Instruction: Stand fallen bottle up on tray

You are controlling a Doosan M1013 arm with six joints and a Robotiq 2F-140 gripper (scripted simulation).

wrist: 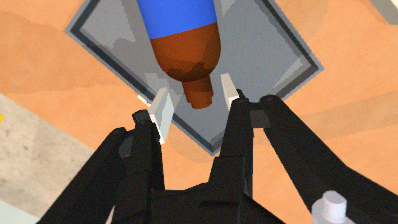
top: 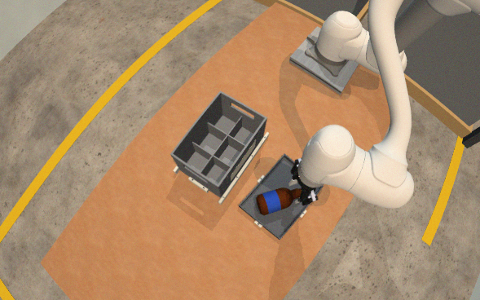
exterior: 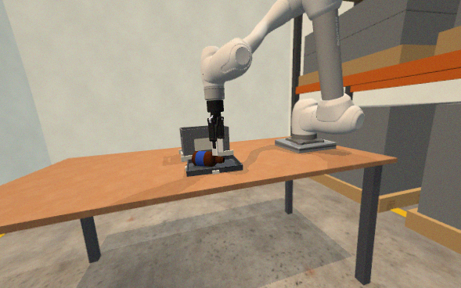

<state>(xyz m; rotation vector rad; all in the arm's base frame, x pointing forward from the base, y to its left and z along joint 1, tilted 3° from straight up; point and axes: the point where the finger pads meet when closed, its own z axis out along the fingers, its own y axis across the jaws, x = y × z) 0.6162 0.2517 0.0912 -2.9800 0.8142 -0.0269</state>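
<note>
A brown bottle (top: 272,201) (exterior: 204,158) (wrist: 185,42) with a blue label lies on its side on the grey tray (top: 279,223) (exterior: 201,172) (wrist: 265,55). Its neck points toward the tray side away from the crate. My gripper (top: 297,192) (exterior: 218,154) (wrist: 196,93) points down and is partly open. Its pale fingertips stand low on either side of the bottle's neck, with a gap on both sides in the wrist view. The neck is partly hidden under the gripper in the top view.
The grey crate (top: 215,186) (exterior: 187,138), with several empty compartments, stands beside the tray on the table (top: 136,228) (exterior: 91,176). Pale strips lie along the crate's foot and small pale blocks sit at the tray's sides. The arm's base plate (top: 319,72) (exterior: 307,147) is behind them.
</note>
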